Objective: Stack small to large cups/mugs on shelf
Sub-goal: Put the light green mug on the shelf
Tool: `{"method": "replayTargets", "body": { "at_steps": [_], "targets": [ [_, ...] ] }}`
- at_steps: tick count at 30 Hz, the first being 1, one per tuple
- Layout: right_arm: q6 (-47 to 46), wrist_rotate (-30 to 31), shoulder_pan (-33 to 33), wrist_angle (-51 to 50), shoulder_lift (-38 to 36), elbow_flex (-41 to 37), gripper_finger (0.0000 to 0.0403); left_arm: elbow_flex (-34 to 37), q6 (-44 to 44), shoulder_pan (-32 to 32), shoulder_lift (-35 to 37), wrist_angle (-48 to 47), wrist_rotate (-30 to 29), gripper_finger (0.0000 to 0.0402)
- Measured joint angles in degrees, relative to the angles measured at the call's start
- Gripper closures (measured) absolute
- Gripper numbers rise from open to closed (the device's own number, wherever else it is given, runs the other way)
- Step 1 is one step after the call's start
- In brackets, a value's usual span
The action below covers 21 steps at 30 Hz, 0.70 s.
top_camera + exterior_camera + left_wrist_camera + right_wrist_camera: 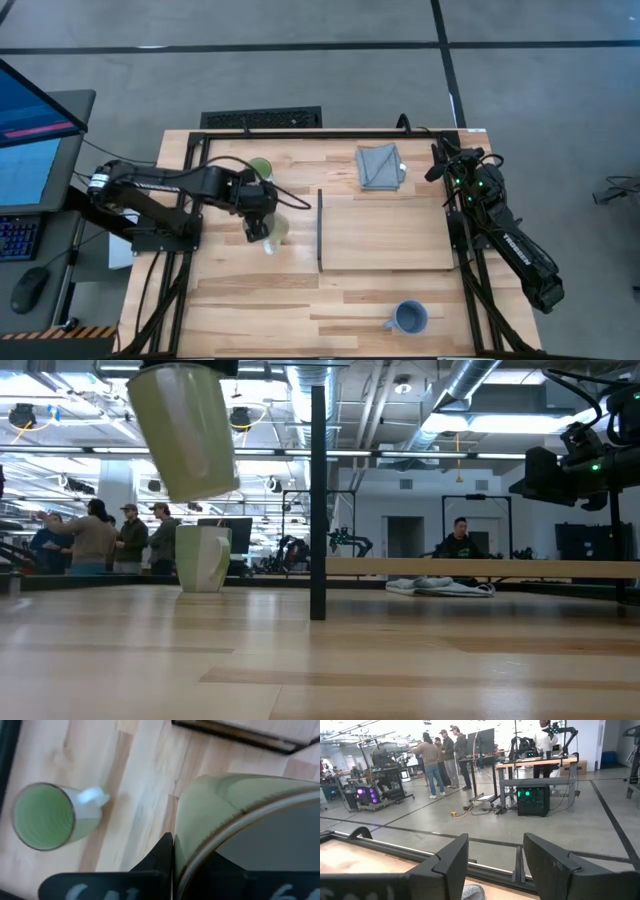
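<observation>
My left gripper is shut on the cream-white mug, held above the table left of the shelf; the low view shows the mug high and tilted. The white mug with the green inside stands upright on its base on the table beyond it, as the low view and the left wrist view show. The blue-grey mug stands near the table's near edge. The light-wood shelf has a dark strip on its left edge. My right gripper is open and empty at the table's far right. My left gripper holds the cream-white mug by its wall at the rim. One finger lies against the outside of the wall; the mug hides the other finger. The fingers come from above. The mug is lifted clear of the table and tilted.
A folded grey cloth lies at the far edge behind the shelf. In the low view the shelf's dark strip stands as a tall upright. People stand in the room beyond the table.
</observation>
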State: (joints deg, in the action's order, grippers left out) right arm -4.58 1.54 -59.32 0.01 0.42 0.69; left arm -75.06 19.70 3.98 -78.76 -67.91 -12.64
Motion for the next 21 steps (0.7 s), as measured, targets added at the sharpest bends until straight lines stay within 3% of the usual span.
{"method": "replayTargets", "body": {
  "at_steps": [21],
  "targets": [
    [-0.04,-0.01,0.0,0.0,0.0,0.0,0.0191,-6.83,-13.25,-12.3,0.0,5.45,-2.19,0.0391]
  ]
}}
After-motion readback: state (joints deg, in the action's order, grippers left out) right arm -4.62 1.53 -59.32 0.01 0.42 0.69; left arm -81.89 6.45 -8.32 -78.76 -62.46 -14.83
